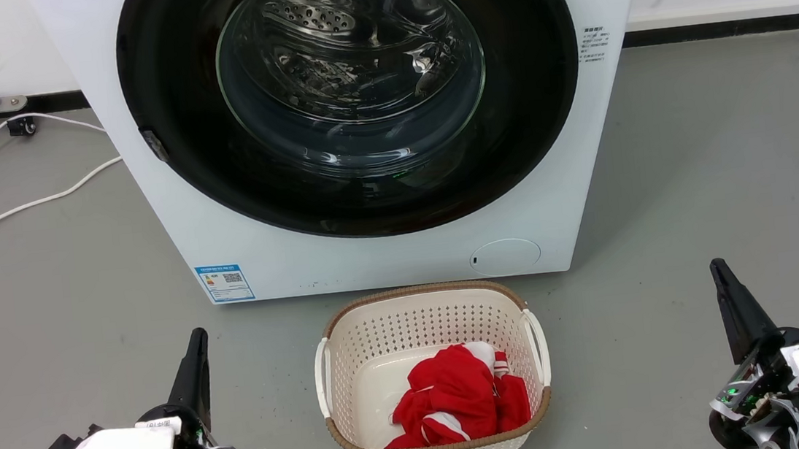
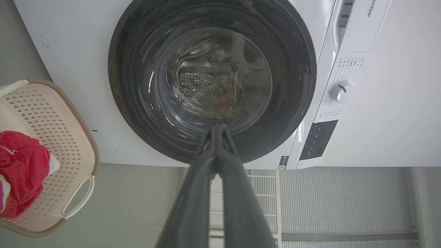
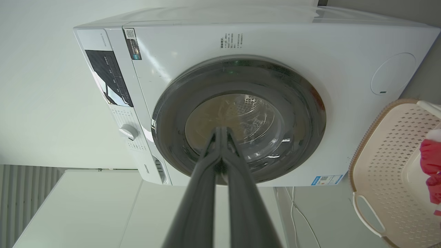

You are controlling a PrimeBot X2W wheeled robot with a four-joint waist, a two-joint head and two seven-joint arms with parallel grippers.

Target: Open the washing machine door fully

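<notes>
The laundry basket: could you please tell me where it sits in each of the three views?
Head view: laundry basket at bottom centre.
Left wrist view: laundry basket at the left edge.
Right wrist view: laundry basket at the right edge.
Shared landmark: the washing machine door.

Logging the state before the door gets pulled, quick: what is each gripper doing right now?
Left gripper: closed, holding nothing.
Right gripper: closed, holding nothing.

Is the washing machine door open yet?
No, the washing machine door lies shut, flush against the front of the washing machine.
</notes>
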